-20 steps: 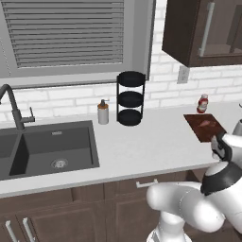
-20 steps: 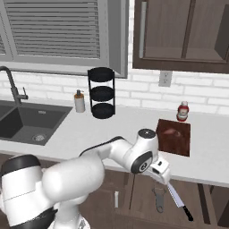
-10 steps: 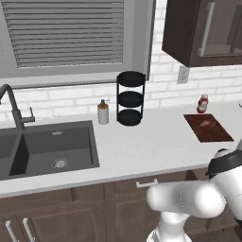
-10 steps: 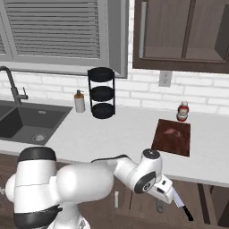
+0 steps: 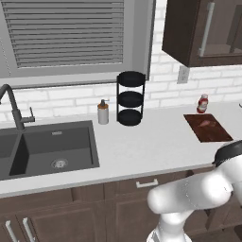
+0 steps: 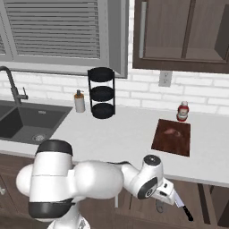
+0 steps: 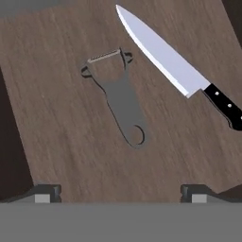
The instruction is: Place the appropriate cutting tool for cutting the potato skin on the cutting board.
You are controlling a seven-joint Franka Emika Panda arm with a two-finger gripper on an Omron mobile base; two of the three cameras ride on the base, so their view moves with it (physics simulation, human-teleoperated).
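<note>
The cutting tool, a dark grey peeler [image 7: 120,101], lies flat on the wooden floor of an open drawer, its blade end away from me. My gripper [image 7: 120,194] hovers above it, open, with its fingertips [image 7: 45,194] wide apart and nothing between them. In the right base view the gripper [image 6: 169,195] hangs below the counter's front edge, over the drawer. The dark reddish-brown cutting board [image 6: 172,136] [image 5: 208,127] lies on the counter at the right. On it rests the small pinkish potato [image 6: 171,132] [image 5: 206,124].
A kitchen knife [image 7: 175,71] [image 6: 181,206] with a black handle lies beside the peeler in the drawer. A red bottle [image 6: 182,111] stands behind the board. A black tiered rack [image 6: 101,92], a soap bottle [image 6: 79,101] and the sink [image 5: 47,149] lie further left.
The arm has shifted slightly, bringing the hand closer to the peeler. Board, potato and bottle have not moved.
</note>
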